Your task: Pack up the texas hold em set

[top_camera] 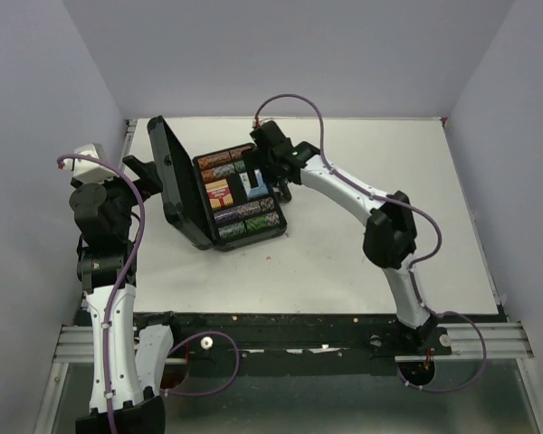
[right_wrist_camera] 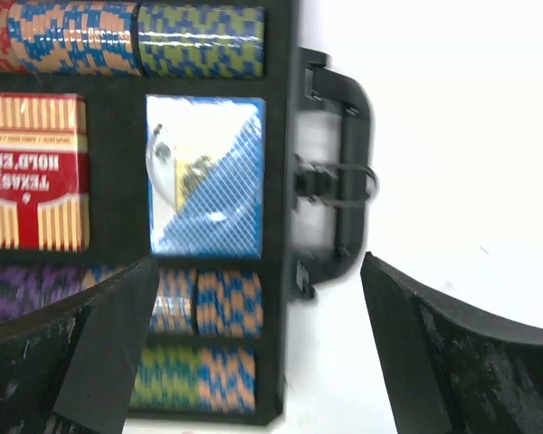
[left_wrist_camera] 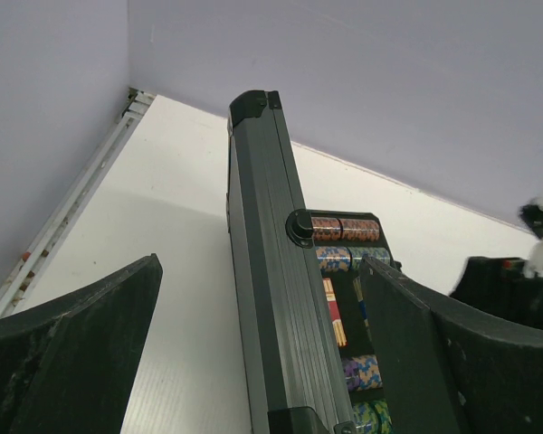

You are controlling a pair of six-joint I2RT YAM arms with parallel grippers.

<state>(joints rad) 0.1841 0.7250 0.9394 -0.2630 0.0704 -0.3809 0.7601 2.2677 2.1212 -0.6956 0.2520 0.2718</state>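
Wide-spread fingers (right_wrist_camera: 109,334) on right gripper (right_wrist_camera: 258,260), empty, hovering over the handle (right_wrist_camera: 344,172) end of the case (top_camera: 253,237). Equally wide fingers (left_wrist_camera: 90,325) on left gripper (left_wrist_camera: 261,262), one on each side of the raised lid (left_wrist_camera: 267,271), with a gap on both sides. No grip on the lid, as far as can be told.

Flat on the table (top_camera: 371,271), between the two grippers: the case, open, with its lid standing near upright along the edge opposite the handle.

Inside the case:
- rows of chips (top_camera: 249,212) along both short sides;
- a red deck (right_wrist_camera: 32,172) in a middle slot;
- a blue deck (right_wrist_camera: 208,194) in the slot next to the handle;
- something clear and round (right_wrist_camera: 163,167) on top of the blue deck, probably a button.

No sight of blue or orange buttons from these angles. Beside the case on the near side, only a tiny speck, too small to name.

Seemingly done with the filling. Left to do, by the look of it: swinging the lid down onto the case and latching it at the handle side. Well placed for that, with the left gripper already at the lid.
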